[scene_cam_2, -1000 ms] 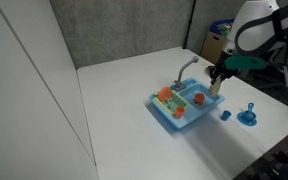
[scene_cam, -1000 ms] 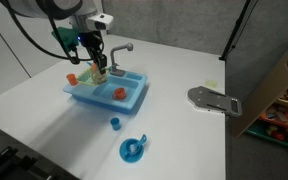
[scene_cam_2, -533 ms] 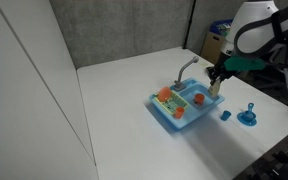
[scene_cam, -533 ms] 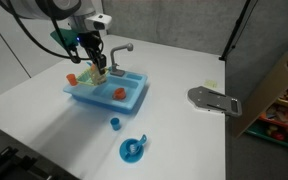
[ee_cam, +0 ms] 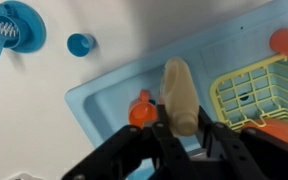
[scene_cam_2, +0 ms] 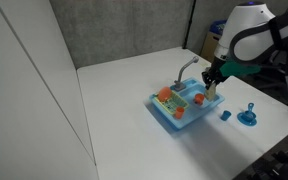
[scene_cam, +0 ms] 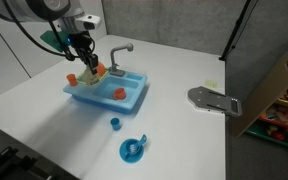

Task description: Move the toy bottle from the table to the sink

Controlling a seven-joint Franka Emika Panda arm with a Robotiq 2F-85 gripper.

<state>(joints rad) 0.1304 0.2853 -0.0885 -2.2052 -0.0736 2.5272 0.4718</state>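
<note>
The arm has shifted slightly toward the left of the frame in an exterior view, taking the end effector [scene_cam: 90,66] with it above the sink [scene_cam: 127,104]. In the wrist view its fingers [ee_cam: 165,138] are closed onto the toy bottle [ee_cam: 177,92], which hangs at centre frame over a basin, beside an orange toy [ee_cam: 140,110]. A small blue cup [ee_cam: 80,44] and a blue dish [ee_cam: 14,28] sit on the table [ee_cam: 184,25] at upper left.

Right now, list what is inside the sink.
An orange toy and a yellow rack sit in the sink. The gripper and its toy bottle cover the basin floor beneath.
</note>
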